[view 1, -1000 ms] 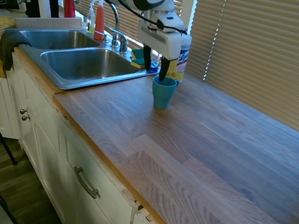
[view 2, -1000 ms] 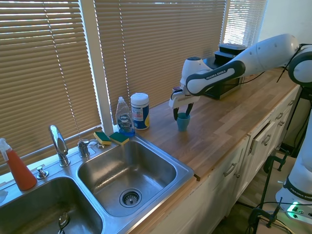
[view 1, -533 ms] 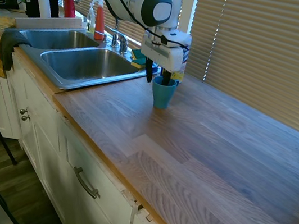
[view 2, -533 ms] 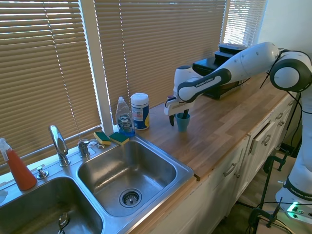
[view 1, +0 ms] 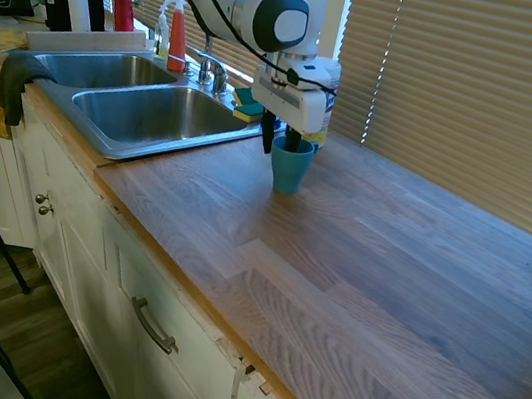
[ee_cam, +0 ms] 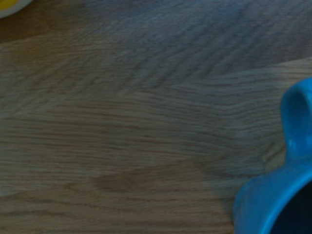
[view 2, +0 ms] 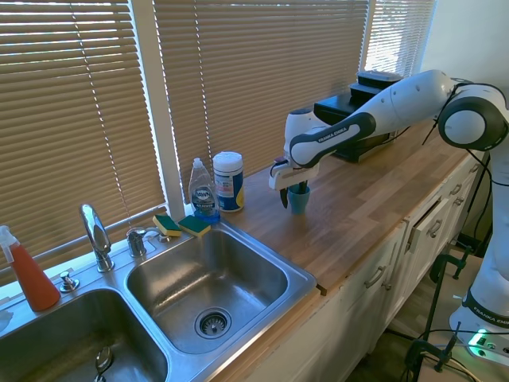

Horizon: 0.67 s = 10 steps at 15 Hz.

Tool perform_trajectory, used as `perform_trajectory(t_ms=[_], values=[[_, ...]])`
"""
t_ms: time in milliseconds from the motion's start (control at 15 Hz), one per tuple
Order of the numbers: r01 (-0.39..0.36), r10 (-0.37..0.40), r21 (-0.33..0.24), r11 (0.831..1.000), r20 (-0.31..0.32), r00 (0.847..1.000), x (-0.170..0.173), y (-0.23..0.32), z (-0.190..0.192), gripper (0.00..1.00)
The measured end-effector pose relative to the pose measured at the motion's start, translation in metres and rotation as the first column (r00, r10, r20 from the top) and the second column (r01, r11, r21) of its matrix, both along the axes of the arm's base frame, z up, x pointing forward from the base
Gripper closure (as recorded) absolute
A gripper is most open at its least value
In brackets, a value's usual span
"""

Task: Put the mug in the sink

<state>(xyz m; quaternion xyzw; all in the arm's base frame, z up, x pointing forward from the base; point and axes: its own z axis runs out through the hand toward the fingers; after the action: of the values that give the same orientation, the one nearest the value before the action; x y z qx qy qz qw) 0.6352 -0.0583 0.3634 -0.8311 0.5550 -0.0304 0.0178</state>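
The teal-blue mug [view 1: 290, 167] [view 2: 299, 200] stands upright on the wooden counter, to the right of the sink [view 1: 103, 140] [view 2: 303, 278]. My gripper [view 1: 280, 142] [view 2: 292, 193] is down at the mug's rim and open. One finger is outside the wall on the sink side, and the other dips into the mug's mouth. In the wrist view the mug [ee_cam: 273, 204] fills one corner, with its small handle [ee_cam: 297, 117] showing against the wood. The mug rests on the counter, not lifted.
A white-and-yellow wipes canister [view 2: 228, 181] [view 1: 327, 96] stands just behind the mug by the blinds. A dish soap bottle [view 2: 203, 191] and sponges [view 2: 181, 225] sit at the sink's back corner. The faucet [view 2: 94, 232] curves over the divider. A black appliance [view 2: 347, 105] sits further along the counter.
The gripper came down from above the mug and shifted slightly, so that its fingers now straddle the rim. The mug has not moved.
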Motion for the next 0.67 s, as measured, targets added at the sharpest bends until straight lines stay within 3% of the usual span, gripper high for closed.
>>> perform_trajectory(t_ms=[667], values=[[-0.007,0.007,0.009,1.0,0.001,1.0,0.0001,0.0012,0.0002,1.0]])
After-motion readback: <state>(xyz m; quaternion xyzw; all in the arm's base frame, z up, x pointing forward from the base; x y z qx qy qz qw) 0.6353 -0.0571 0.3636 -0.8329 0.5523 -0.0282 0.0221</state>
